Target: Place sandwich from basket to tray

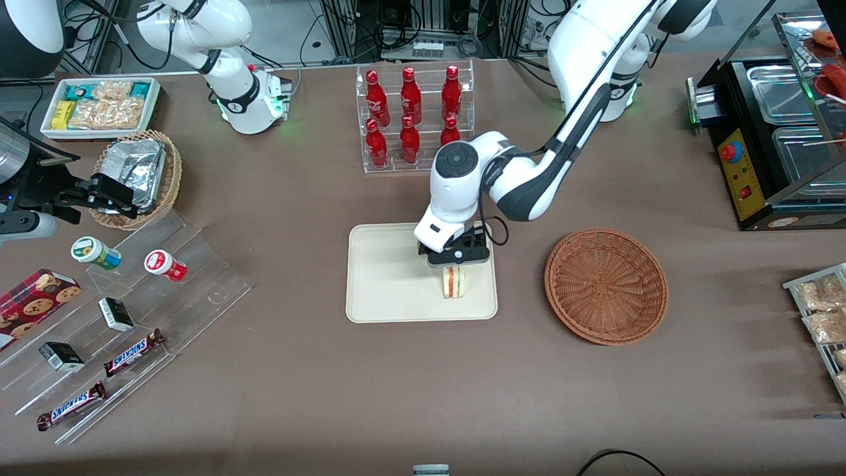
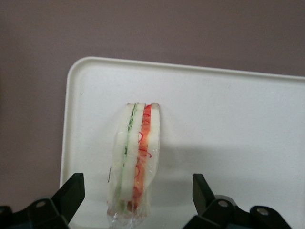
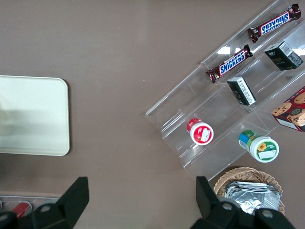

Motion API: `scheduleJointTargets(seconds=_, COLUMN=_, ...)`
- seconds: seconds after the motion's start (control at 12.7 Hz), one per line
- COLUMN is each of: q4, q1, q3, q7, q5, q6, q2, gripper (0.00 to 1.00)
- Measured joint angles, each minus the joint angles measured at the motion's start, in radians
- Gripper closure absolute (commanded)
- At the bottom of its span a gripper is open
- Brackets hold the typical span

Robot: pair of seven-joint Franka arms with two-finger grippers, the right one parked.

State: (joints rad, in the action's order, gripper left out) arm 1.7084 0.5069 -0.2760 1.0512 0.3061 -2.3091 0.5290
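Sandwich (image 1: 454,282) is standing on its edge on the tray (image 1: 390,277), about midway front to back, toward the working arm's side, not in the basket (image 1: 605,285). Filling layers are facing up toward the wrist camera: green stripe on one side, red/orange on the other (image 2: 133,162).

Gripper (image 1: 456,263) is hovering directly above the sandwich, pointing straight down. Fingers are spread wide apart; in the wrist view one fingertip (image 2: 71,191) is sitting clear of the sandwich on one side and the other is sitting clear on the opposite side, with visible tray surface (image 2: 228,124) between each tip and the bread. No contact showing. Sandwich is lying roughly between the two fingers, closer to one of them than to the other.

Basket is sitting on the counter (image 1: 423,396) just beside the tray, toward the working arm's end, with nothing showing inside it.

Rack of red bottles (image 1: 413,116) is standing farther from the front camera than the tray. Toward the parked arm's end: a clear stepped display (image 1: 125,324) carrying Snickers bars (image 1: 134,352) and small cups, plus a lighter wicker basket holding foil packets (image 1: 137,173).
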Motion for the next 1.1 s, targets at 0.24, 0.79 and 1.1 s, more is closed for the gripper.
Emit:
scheduleJointTargets(seconds=0.24, q4=0.002, q1=-0.045, q3=0.003, q7=-0.047, q5=0.006, q6=0.115, q2=-0.105, gripper=0.0)
scheduleJointTargets(seconds=0.79, q4=0.011, q1=-0.152, q3=0.004, q7=-0.088, q5=-0.021, q6=0.259, q2=-0.349, gripper=0.0)
scheduleJointTargets(seconds=1.1, q4=0.013, q1=-0.249, q3=0.006, q7=-0.286, q5=-0.119, q6=0.383, q2=-0.469, gripper=0.0)
